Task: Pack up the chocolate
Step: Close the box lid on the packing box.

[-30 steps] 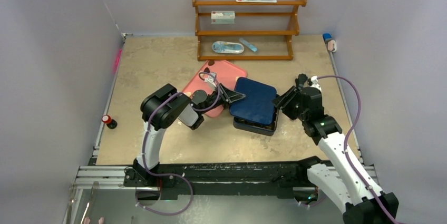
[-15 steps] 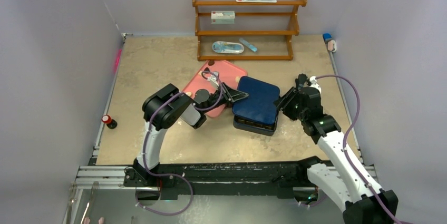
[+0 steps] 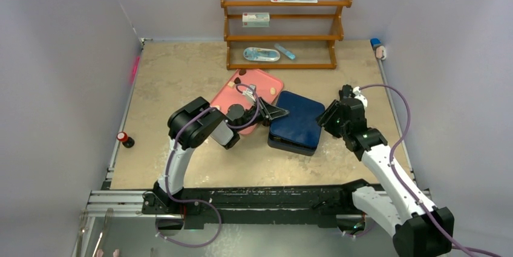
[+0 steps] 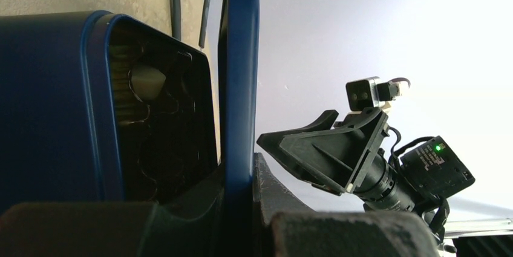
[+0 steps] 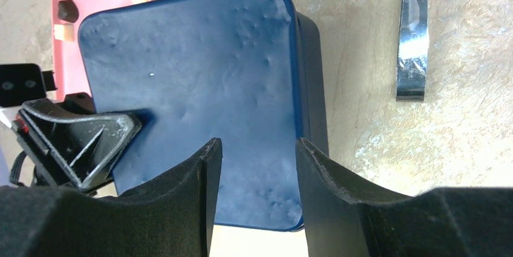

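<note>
A dark blue lid (image 3: 297, 117) lies tilted over the dark box (image 3: 289, 144) at the table's middle. My left gripper (image 3: 277, 112) is shut on the lid's left edge; in the left wrist view the lid edge (image 4: 238, 75) runs between the pads, and the box (image 4: 48, 106) shows its dark moulded insert (image 4: 157, 118). My right gripper (image 3: 327, 119) stands open over the lid's right end (image 5: 193, 75), fingertips (image 5: 209, 154) astride it, holding nothing. Dark and cream chocolate pieces (image 5: 68, 9) lie on the pink tray (image 3: 259, 83).
A wooden shelf (image 3: 284, 27) with packets stands at the back. A small red-capped object (image 3: 125, 139) sits near the left edge, and a blue-and-white item (image 3: 378, 48) sits at the far right. A shiny strip (image 5: 412, 45) lies on the table beside the box.
The left arm has carried the lid a little to the right, and it now covers more of the box. The right gripper has drifted slightly rightward, still open.
</note>
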{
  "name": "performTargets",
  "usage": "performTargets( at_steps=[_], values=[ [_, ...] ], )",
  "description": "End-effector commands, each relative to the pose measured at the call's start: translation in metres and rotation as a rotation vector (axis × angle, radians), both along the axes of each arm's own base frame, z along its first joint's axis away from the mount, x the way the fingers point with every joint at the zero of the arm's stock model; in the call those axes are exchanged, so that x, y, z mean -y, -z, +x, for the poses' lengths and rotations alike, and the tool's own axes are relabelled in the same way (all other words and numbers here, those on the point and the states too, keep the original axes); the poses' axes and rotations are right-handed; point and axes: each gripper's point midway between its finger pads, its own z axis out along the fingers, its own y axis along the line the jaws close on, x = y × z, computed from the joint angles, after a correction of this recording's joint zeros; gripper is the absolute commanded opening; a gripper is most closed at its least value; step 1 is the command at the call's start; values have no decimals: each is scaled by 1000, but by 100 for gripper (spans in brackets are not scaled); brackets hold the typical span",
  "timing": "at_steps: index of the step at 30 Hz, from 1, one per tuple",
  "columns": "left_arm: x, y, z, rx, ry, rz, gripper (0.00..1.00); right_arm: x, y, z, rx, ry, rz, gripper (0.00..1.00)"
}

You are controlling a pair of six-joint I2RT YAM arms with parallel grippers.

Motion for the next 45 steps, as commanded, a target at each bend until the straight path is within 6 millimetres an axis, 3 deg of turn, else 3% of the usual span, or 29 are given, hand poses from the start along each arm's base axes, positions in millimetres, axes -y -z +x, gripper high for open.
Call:
performTargets(
  at_steps=[1, 15, 45],
  values=[
    [5, -22, 1, 56, 6, -64, 0, 4, -2, 10, 20, 10, -39, 50],
    [1, -17, -5, 43, 5, -51, 0, 0, 26, 15, -51, -3, -50, 50],
    [0, -5, -16, 18, 2, -23, 0, -7, 43, 12, -94, -41, -36, 50]
  ],
)
